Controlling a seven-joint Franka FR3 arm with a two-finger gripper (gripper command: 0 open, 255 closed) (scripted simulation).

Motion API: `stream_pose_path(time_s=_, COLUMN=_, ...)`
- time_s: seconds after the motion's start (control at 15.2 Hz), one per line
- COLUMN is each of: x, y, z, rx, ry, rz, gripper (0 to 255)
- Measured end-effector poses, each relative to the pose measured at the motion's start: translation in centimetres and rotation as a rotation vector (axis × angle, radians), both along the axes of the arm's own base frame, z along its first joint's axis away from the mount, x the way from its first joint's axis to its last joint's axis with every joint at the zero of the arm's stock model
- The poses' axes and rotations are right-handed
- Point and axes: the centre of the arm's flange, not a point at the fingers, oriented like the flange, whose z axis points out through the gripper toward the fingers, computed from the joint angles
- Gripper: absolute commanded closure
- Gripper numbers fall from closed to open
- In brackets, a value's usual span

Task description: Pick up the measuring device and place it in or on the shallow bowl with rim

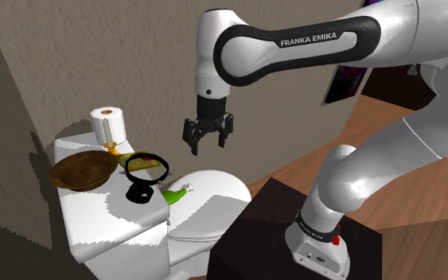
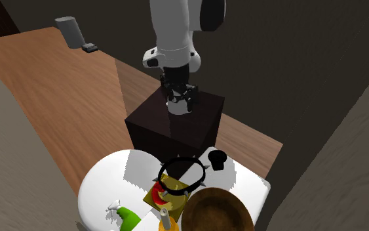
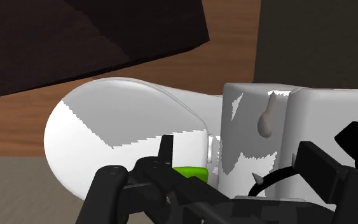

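On the white toilet tank lid [image 1: 95,211] lies a small yellow boxy item with a red patch [image 2: 158,194], apparently the measuring device, partly under a black spiked ring [image 1: 147,165]. Beside it sits a brown shallow bowl with a rim [image 1: 81,171], also seen in the second exterior view [image 2: 219,210]. My black gripper [image 1: 208,141] hangs open in the air above the toilet seat lid, well clear of the tank items and toward the shoulder view's right of them. In the second exterior view the gripper [image 2: 179,100] is over the dark stand. Nothing is between its fingers [image 3: 117,188].
A toilet paper roll [image 1: 107,124] stands at the back of the tank. A small black object [image 1: 141,193] and a green bottle [image 1: 176,193] lie near the tank's front edge. The white seat lid [image 3: 126,127] is below the gripper. The dark stand [image 2: 176,125] is close by.
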Motion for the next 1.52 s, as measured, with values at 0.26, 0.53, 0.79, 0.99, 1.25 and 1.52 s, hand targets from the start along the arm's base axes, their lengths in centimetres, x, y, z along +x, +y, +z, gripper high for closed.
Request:
stream_pose_path(time_s=0.26, x=1.8, y=5.6, z=-1.6, rx=-0.025, ry=-0.025, rz=-0.021, gripper=0)
stream_pose_path(time_s=0.53, x=3.5, y=10.2, z=-2.9, rx=-0.05, ry=-0.05, rz=-0.044, gripper=0)
stream_pose_path(time_s=0.79, x=5.2, y=15.2, z=-4.4, rx=-0.076, ry=-0.074, rz=-0.066, gripper=0)
stream_pose_path(time_s=0.99, x=6.6, y=18.6, z=-5.7, rx=-0.091, ry=-0.09, rz=-0.081, gripper=0)
stream_pose_path(time_s=1.25, x=6.9, y=19.3, z=-7.7, rx=-0.095, ry=-0.095, rz=-0.086, gripper=0)
stream_pose_path(time_s=1.52, x=7.1, y=19.2, z=-9.7, rx=-0.095, ry=-0.095, rz=-0.087, gripper=0)
